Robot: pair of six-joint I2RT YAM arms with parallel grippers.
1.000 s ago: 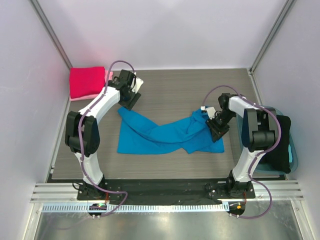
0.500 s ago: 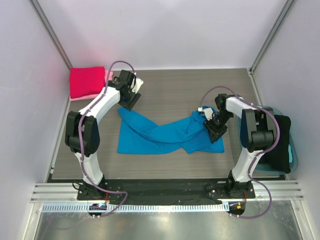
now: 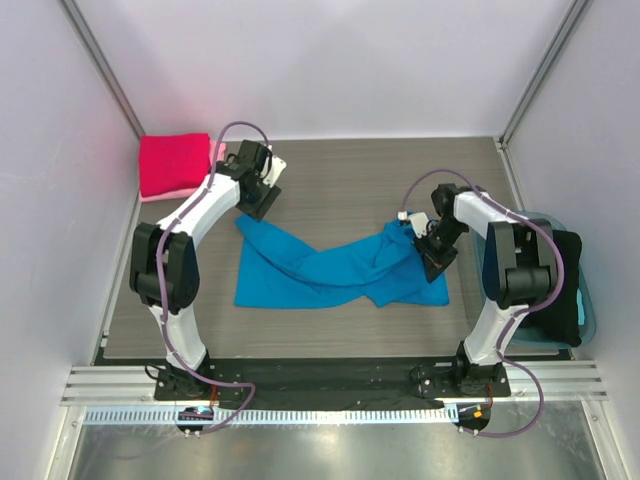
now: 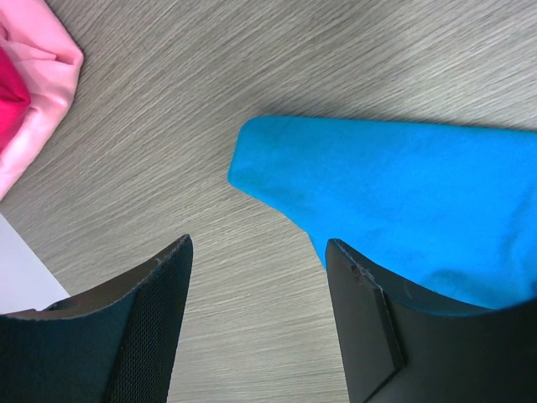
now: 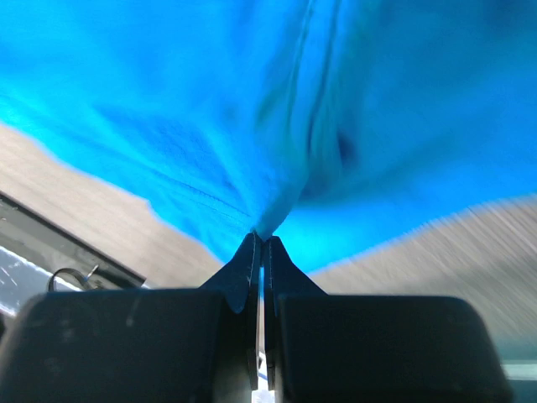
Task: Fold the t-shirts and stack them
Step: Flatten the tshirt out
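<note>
A grey wood-grain table [image 3: 350,180] is sitting between pale walls, with a translucent blue tub [image 3: 590,300] standing at its right edge; the blue t-shirt [image 3: 320,275] is lying crumpled across the middle of the table, stretching from the left gripper [image 3: 258,200] to the right gripper [image 3: 428,248]. The right gripper's jaws are pressing together on a pinch of the shirt's right end, and in the right wrist view the cloth is bunching up from the closed tips; the left gripper's jaws are standing wide apart and holding nothing. In the left wrist view a rounded corner of the blue t-shirt is lying on the table just ahead of the gap between the jaws (its edge is running down beside the right-hand finger [image 4: 361,319], though I cannot tell if they are touching). The red t-shirt [image 3: 172,163] is resting folded on the pink t-shirt [image 3: 216,152] in the far left corner, well apart from both grippers.
</note>
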